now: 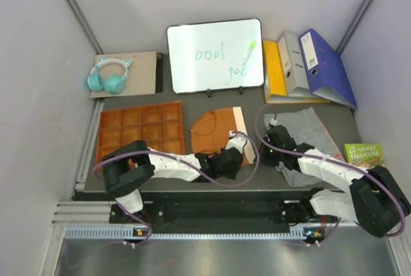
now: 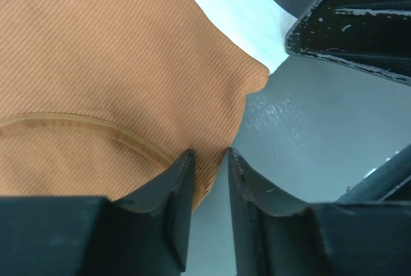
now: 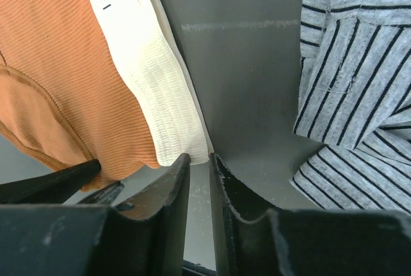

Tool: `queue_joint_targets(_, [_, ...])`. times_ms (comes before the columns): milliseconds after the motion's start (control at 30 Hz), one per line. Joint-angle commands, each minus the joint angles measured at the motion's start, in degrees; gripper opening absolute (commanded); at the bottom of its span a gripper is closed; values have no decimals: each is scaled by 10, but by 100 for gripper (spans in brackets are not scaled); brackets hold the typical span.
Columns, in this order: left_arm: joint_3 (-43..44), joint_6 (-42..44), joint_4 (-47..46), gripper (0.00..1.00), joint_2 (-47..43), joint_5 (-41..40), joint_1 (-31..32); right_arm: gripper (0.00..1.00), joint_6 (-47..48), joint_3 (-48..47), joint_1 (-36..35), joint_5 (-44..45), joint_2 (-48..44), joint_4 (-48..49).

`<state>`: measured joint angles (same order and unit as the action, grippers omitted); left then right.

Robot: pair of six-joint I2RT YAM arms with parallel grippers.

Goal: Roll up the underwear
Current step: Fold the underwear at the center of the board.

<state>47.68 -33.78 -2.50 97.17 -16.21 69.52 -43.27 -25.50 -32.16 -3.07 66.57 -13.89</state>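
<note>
briefs (image 1: 215,136): rust-orange, cream waistband (image 3: 164,106) | boxers (image 1: 308,125): grey, dark stripes

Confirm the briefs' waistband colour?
Cream waistband on rust-orange briefs; right wrist view shows it best.

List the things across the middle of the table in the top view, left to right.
orange compartment tray → rust-orange briefs → striped boxer shorts → green book

Left gripper (image 1: 236,153) was down at the near corner of the orange briefs (image 1: 215,131), with the cream waistband (image 1: 239,120) just beyond its fingers. Right gripper (image 1: 265,146) sat close beside it, with the striped shorts (image 1: 305,128) spread behind its fingers. From above, neither pair of jaws could be read.
</note>
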Motion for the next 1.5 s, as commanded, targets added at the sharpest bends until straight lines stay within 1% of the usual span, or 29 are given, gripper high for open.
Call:
queue_joint_targets(0, [6,-1,55,23,31,-10,7,17,5,2,-8,7,6,22])
queue_joint_targets(67, [7,-4,57,15,36,-12,8,10,8,0,-8,7,8,23])
queue_joint_targets(100, [7,-5,57,8,39,-13,8,7,10,-2,-8,8,8,23])
queue_joint_targets(133, [7,-5,56,5,40,-13,9,1,14,-5,-7,9,8,23])
queue_joint_targets(167, [8,-4,55,1,39,-14,8,0,16,-7,-8,10,7,18])
queue_joint_targets(200, [9,-3,54,0,39,-15,11,0,19,-9,-8,15,6,15])
queue_joint_targets(300, [9,4,47,0,35,-11,14,0,25,-18,-8,24,-2,-1])
queue_joint_targets(433, [18,6,39,0,22,13,20,0,27,-30,-8,26,-31,-26])
queue_joint_targets(533, [29,-1,36,0,20,35,26,0,26,-34,-8,29,-68,-54])
queue_joint_targets(767, [57,-52,31,0,14,92,42,0,32,-61,-8,66,-148,-141])
queue_joint_targets(800, [63,-59,10,0,11,107,43,0,35,-65,-8,68,-162,-150])
queue_joint_targets(900, [72,-78,16,0,-8,101,43,0,38,-75,-8,74,-184,-167])
queue_joint_targets(1033, [97,-68,77,0,-8,66,37,0,45,-83,-8,77,-181,-162])
queue_joint_targets(1133, [115,-60,109,0,-1,72,18,0,50,-91,-7,78,-159,-145])
queue_joint_targets(1333, [115,-50,121,0,-23,86,-34,0,63,-129,-8,94,-116,-120])
queue_joint_targets(1467, [125,-28,131,0,-27,119,-69,0,75,-162,-8,102,-77,-106])
